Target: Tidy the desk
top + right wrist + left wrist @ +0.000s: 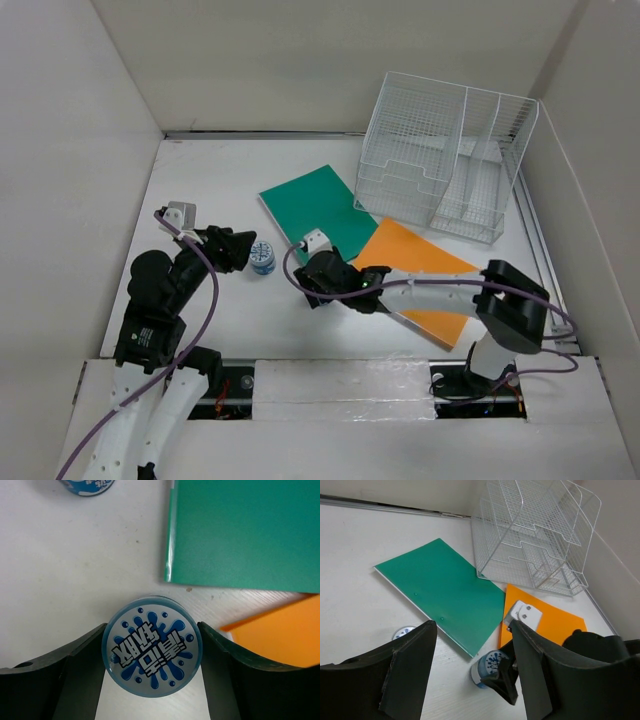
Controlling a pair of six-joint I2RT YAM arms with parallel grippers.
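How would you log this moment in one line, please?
task: organize desk | right fingers: flanking blue-lidded tub, grip unconfirmed | left fingers: open, empty | second tub: on desk, ungripped

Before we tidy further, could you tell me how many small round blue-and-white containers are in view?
2. One container sits within the right gripper; the other container stands on the desk by the left gripper. None else shows.

The round tub (151, 652) has a lid printed with a blue splash and blocky white characters outlined in dark blue, seen upside down. They look East Asian, but I cannot read them. A second tub (86, 486) shows blue-and-white lettering cut off at the edge, illegible.
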